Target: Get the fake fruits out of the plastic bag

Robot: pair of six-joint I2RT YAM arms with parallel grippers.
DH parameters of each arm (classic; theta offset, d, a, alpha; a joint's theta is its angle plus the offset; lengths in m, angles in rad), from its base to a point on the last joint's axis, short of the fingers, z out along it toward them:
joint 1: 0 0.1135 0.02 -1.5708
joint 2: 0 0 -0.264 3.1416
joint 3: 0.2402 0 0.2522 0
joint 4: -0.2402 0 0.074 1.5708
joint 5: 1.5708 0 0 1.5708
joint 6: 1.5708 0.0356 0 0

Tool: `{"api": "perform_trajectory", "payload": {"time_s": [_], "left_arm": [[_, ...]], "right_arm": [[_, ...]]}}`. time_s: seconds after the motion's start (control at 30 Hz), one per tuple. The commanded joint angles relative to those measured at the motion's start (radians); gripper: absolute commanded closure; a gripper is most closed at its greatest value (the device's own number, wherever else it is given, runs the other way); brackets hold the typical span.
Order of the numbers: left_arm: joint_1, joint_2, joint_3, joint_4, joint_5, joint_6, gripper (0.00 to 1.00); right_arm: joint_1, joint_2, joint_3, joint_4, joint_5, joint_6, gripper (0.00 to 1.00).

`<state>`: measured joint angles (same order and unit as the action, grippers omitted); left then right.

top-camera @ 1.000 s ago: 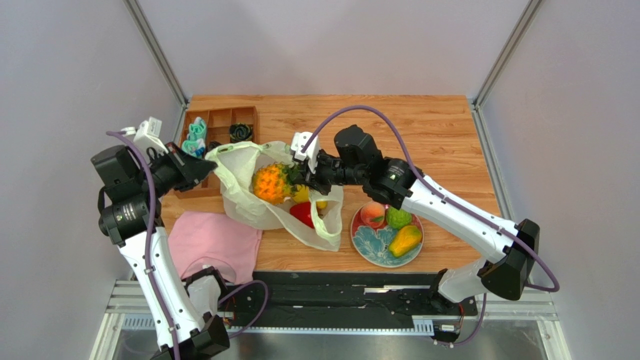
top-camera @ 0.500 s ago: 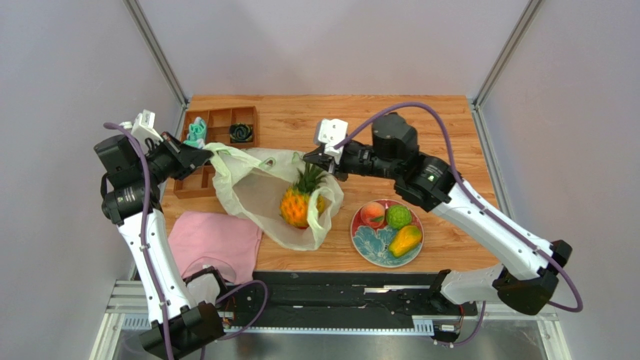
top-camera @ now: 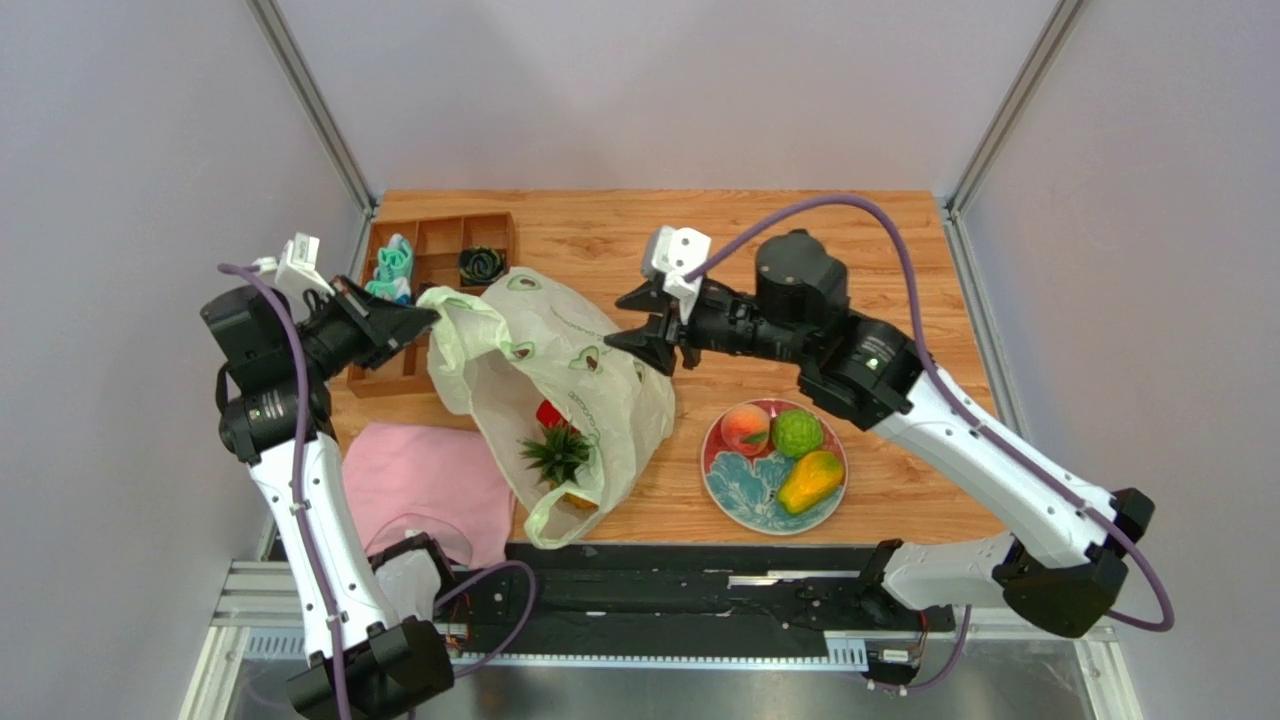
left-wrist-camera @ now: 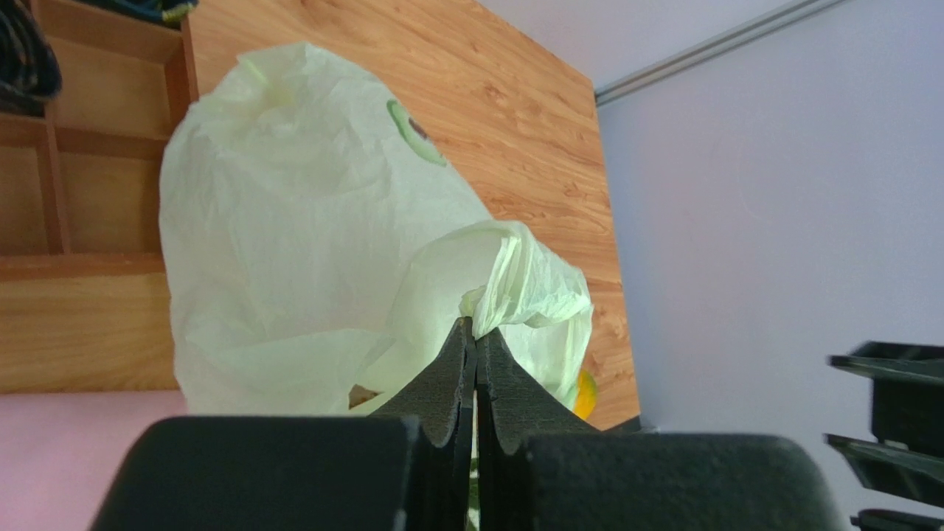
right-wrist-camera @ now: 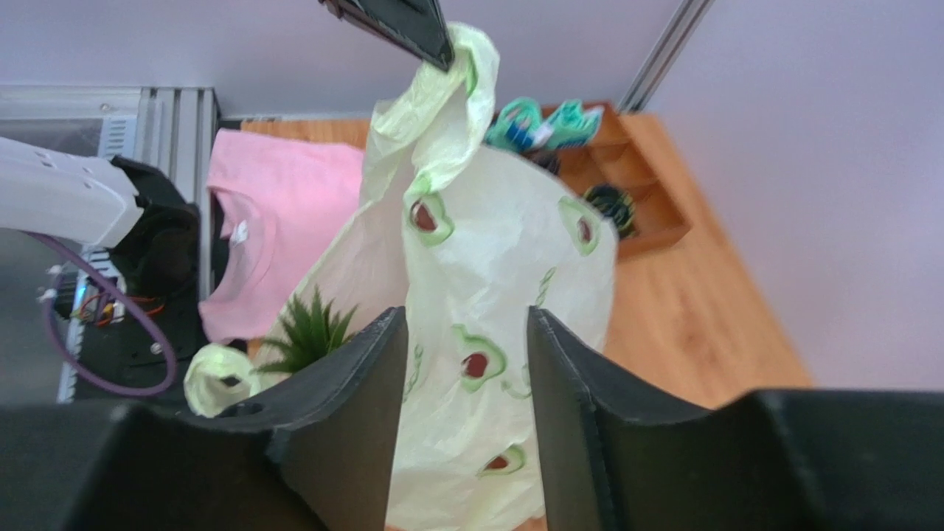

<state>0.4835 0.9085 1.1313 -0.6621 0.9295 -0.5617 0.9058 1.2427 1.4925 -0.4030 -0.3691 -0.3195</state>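
Observation:
The pale green plastic bag (top-camera: 579, 368) with avocado prints hangs from my left gripper (top-camera: 425, 318), which is shut on a bunched fold of it (left-wrist-camera: 521, 290). The bag slopes down toward the near table edge. A pineapple's green crown (top-camera: 558, 450) and a red fruit (top-camera: 550, 416) show through the bag near its lower end. My right gripper (top-camera: 631, 327) hovers open just right of the bag's top, holding nothing. In the right wrist view the bag (right-wrist-camera: 499, 288) lies beyond the open jaws, with the crown (right-wrist-camera: 310, 330) at the left. A peach (top-camera: 744, 429), a bumpy green ball (top-camera: 796, 434) and a mango (top-camera: 812, 480) lie on the plate.
The flower-patterned plate (top-camera: 739, 488) sits right of the bag. A pink cloth (top-camera: 421, 480) lies at the near left. A wooden divided tray (top-camera: 436, 263) with teal and dark items stands at the far left, behind the left gripper.
My right gripper has drawn up and back out of the bag and opened. The pineapple dropped toward the bag's near end, and the bag now drapes over it.

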Motion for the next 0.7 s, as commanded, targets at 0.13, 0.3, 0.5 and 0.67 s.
{"api": "perform_trajectory", "payload": {"time_s": [0.13, 0.3, 0.5, 0.67], "left_arm": [[-0.016, -0.105, -0.163, 0.013, 0.022, -0.061, 1.0], [-0.017, -0.135, -0.194, 0.013, 0.012, -0.067, 1.0], [-0.016, -0.158, -0.214, 0.006, 0.015, -0.067, 1.0], [-0.014, -0.191, -0.211, -0.001, 0.014, -0.069, 1.0]], "right_arm": [[0.057, 0.093, -0.126, -0.1, -0.135, -0.004, 0.49], [0.085, 0.196, -0.14, -0.056, -0.175, -0.023, 0.39], [0.143, 0.296, -0.091, -0.005, -0.098, 0.017, 0.24], [0.148, 0.357, -0.092, 0.046, 0.094, 0.14, 0.27]]}}
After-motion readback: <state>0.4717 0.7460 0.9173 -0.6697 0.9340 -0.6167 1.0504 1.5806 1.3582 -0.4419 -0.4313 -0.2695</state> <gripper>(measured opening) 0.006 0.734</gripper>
